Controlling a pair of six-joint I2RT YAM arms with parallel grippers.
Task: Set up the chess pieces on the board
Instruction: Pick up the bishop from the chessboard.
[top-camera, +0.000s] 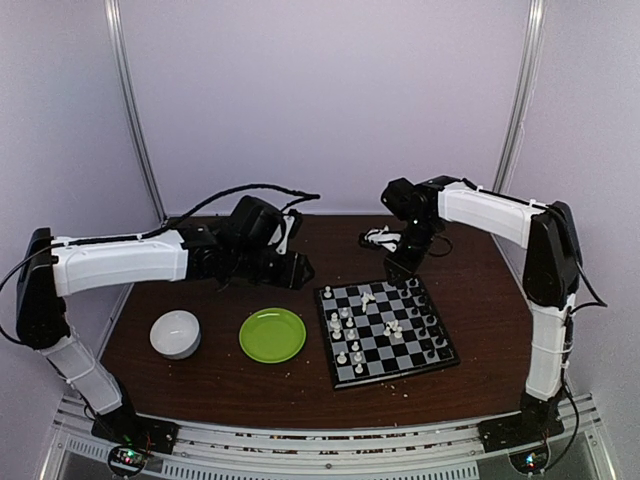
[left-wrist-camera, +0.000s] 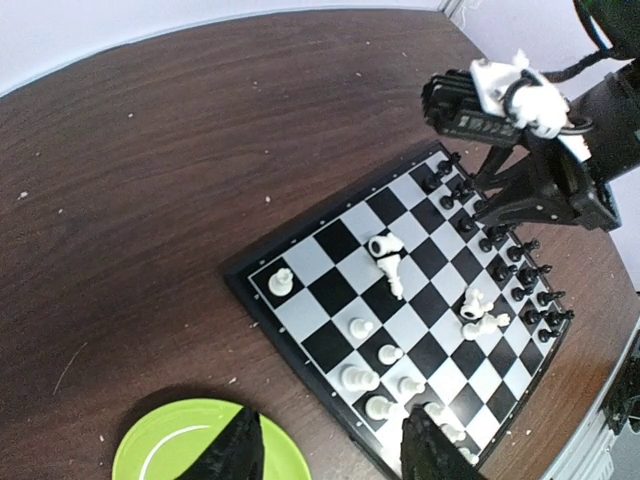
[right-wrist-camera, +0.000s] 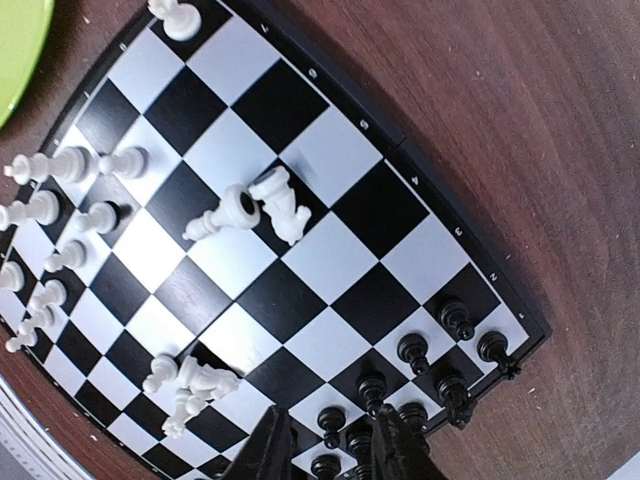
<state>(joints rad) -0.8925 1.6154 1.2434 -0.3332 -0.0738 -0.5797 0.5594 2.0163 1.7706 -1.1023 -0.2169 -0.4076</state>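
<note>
Right jaws stand slightly parted, gripping nothing, low over the black chess pieces (right-wrist-camera: 455, 318) at the right edge of the board (right-wrist-camera: 300, 110). Left jaws hang wider, empty, above the counter (top-camera: 250, 385) near the green plate (left-wrist-camera: 160, 450). White pieces (right-wrist-camera: 245, 205) lie scattered, some toppled.

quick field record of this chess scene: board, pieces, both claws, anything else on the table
board: small square black and light-grey checkerboard
black pieces: tiny black plastic figures, upright, bunched along one edge
white pieces: tiny white plastic figures, some upright near the opposite edge
toppled: several white figures lying mid-board
left claw: open, empty, beside the board
right claw: open, over the black figures
aside: round green plate, white bowl, both empty
</note>
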